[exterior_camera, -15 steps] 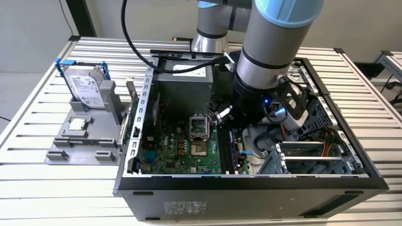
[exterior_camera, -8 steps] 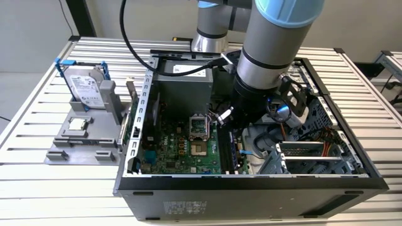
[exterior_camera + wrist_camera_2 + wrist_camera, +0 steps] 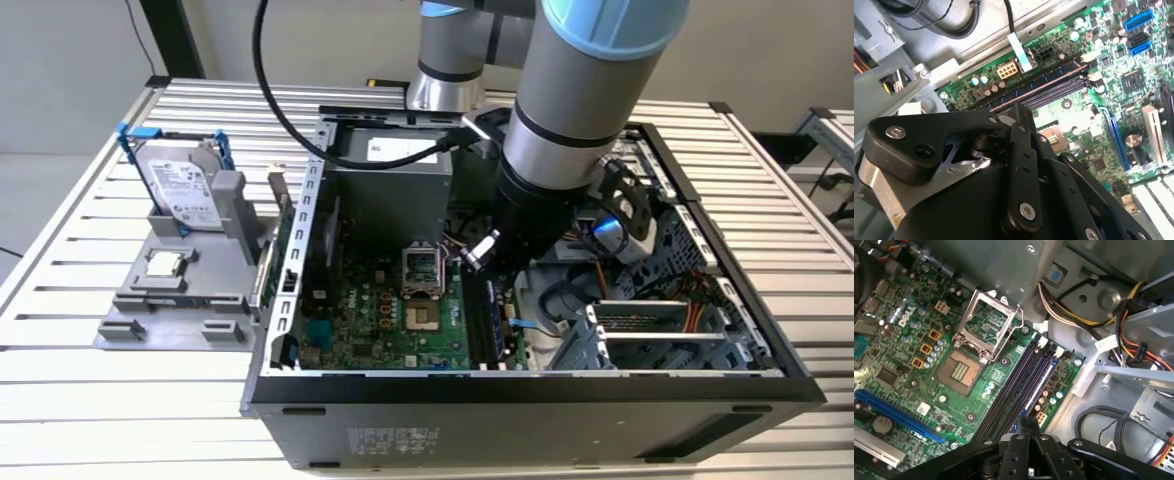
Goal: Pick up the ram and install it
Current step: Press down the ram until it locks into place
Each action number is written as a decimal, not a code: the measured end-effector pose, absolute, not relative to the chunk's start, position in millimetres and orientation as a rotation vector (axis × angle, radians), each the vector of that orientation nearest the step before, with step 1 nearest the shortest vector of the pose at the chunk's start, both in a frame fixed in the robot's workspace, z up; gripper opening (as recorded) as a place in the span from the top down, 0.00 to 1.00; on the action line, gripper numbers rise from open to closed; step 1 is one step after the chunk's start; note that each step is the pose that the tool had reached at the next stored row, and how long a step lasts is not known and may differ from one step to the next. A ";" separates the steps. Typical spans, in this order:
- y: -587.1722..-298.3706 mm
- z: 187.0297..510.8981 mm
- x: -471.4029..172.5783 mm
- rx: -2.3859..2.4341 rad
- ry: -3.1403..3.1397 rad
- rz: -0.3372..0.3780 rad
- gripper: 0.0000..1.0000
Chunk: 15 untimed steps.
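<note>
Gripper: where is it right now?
The gripper is inside the computer case, low over the memory slots, on the exterior view's right of the open processor socket.

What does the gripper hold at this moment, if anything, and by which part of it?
It cannot be told. The gripper is low over the memory slots of the motherboard, and its own body hides any hold.
</note>
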<state>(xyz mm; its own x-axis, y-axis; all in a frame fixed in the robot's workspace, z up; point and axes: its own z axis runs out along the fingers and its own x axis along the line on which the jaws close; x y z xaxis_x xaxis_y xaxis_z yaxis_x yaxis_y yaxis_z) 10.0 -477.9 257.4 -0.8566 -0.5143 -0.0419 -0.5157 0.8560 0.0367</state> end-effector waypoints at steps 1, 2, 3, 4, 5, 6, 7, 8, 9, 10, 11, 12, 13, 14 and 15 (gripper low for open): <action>-477.9 257.5 10.0 -0.847 2.991 0.073 1.00; -477.9 257.6 10.1 -0.859 2.986 0.073 1.00; -477.9 258.1 10.2 -0.869 2.981 0.072 1.00; -477.9 258.7 10.3 -0.880 2.977 0.072 1.00; -477.9 259.3 10.3 -0.891 2.971 0.072 1.00; -477.9 260.0 10.3 -0.903 2.965 0.071 1.00; -477.9 260.9 10.4 -0.917 2.958 0.071 1.00; -477.9 261.5 10.4 -0.929 2.951 0.071 1.00; -477.9 262.3 10.4 -0.941 2.945 0.070 1.00; -477.9 262.5 10.4 -0.953 2.938 0.069 1.00; -477.8 262.5 10.4 -0.964 2.931 0.069 1.00; -477.8 262.4 10.4 -0.976 2.923 0.068 1.00; -477.9 262.5 10.5 -0.992 2.916 0.068 1.00; -477.9 262.6 10.5 -1.008 2.909 0.068 1.00; -477.9 262.6 10.4 -1.025 2.903 0.069 1.00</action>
<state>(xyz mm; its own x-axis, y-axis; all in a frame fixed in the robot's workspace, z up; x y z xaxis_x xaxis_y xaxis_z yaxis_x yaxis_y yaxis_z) 10.4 -477.9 262.6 -0.7767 -0.6256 -0.0738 -0.6284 0.7776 0.0216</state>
